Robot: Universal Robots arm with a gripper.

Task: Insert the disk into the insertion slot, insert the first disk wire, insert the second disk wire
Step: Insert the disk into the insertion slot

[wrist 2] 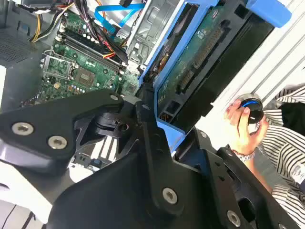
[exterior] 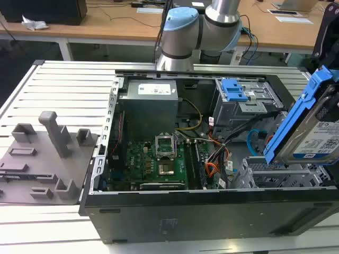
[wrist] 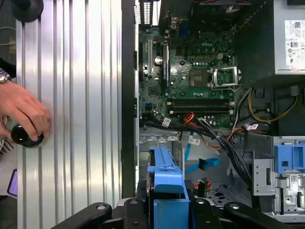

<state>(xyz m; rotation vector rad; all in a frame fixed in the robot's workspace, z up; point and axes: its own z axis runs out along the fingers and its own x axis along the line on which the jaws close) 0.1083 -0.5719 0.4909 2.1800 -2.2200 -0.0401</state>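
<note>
The disk (exterior: pixel 318 135), a silver drive with a white-and-blue label in a bright blue carrier, hangs tilted on edge at the exterior view's right. It is just above the insertion slot (exterior: pixel 275 172), a low grey perforated cage. My gripper (wrist: pixel 167 210) is shut on the carrier's edge, with black fingers (wrist 2: pixel 147 129) on either side of the disk (wrist 2: pixel 200 62), whose green underside faces the second wrist view. The second disk wire (exterior: pixel 254 138), thin and light blue, lies loose inside the case beside the cage (wrist: pixel 202 164). I cannot tell which cable is the first disk wire.
A taller grey cage with a blue latch (exterior: pixel 243 100) stands behind the slot. An orange-red cable bundle (exterior: pixel 214 169) runs beside the motherboard (exterior: pixel 159 161). A person's hand (wrist: pixel 24 114) rests on a black knob on the ribbed table beside the case.
</note>
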